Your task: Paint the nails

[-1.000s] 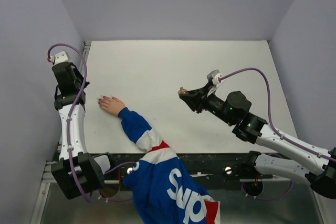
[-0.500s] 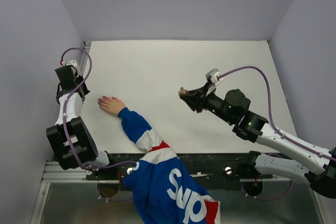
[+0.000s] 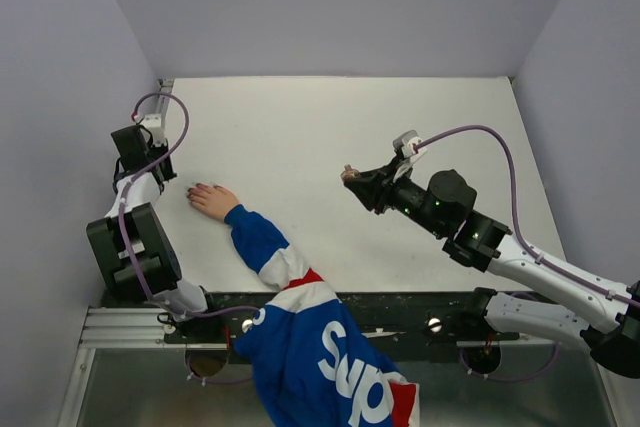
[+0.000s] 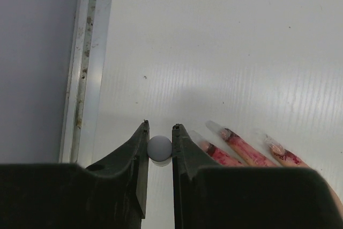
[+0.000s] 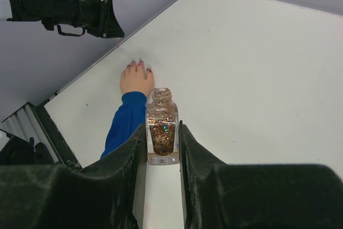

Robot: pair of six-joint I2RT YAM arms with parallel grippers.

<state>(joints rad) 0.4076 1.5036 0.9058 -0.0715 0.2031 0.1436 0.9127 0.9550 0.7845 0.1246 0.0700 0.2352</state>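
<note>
Nails (image 4: 217, 128): three fingertips in the left wrist view, low right of frame. Pale tips, with red smears running back along the fingers. From above they are too small to read.

Hand (image 3: 212, 198): bare, palm down, flat on the table (image 3: 400, 117). It sits at the left side, close to the edge, fingers pointing far-left. A blue, white and red sleeve (image 3: 300, 297) runs back to the near edge between the arm bases.

Left gripper (image 4: 160, 132): just beside the fingertips, on their left, over bare table. The jaws are narrow, closed on a pale round knob (image 4: 159, 147) that touches both inner faces. What hangs under the knob is hidden. The nearest fingertip lies close to the gripper's right finger; contact cannot be told. A metal rail (image 4: 80, 79) runs along the table edge further left.

Right gripper (image 5: 162, 143): well apart from the hand, out over mid-table, right of centre. The jaws are clamped on a polish bottle (image 5: 162, 127) of clear square glass with brownish glitter inside, held upright, neck open at the top. The hand shows beyond the bottle in this view.

A purple cable (image 3: 500, 147) loops over the right arm.
</note>
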